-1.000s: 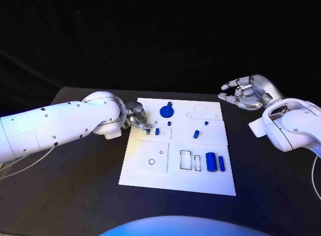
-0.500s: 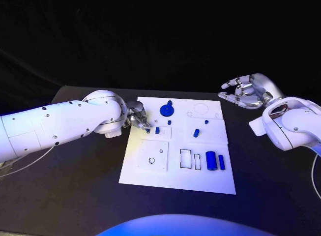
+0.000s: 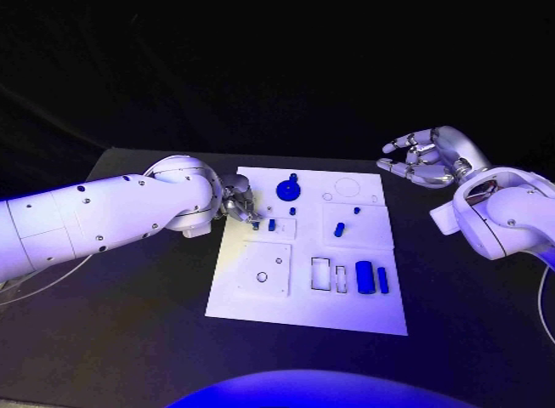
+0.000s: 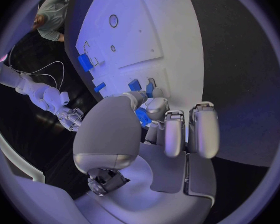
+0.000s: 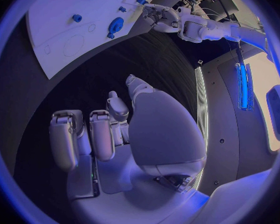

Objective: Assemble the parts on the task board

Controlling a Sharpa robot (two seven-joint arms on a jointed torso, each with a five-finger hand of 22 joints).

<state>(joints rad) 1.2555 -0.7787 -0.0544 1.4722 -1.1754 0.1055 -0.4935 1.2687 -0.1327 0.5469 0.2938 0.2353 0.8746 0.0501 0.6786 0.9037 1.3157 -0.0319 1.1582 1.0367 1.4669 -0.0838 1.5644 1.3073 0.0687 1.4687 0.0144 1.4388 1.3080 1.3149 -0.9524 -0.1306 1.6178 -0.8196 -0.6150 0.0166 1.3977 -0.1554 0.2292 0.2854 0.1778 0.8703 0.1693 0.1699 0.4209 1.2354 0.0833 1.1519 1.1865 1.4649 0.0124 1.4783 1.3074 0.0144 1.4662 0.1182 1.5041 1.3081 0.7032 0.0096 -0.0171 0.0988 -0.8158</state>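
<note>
Black desk [image 3: 130,331] carries the work, its surface matte and dark; its far edge meets a black backdrop [image 3: 277,76] hung in loose folds behind it; a thin pale cable [image 3: 38,285] trails across the desk near its left edge; another thin cable [image 3: 545,310] hangs at the right side.
</note>
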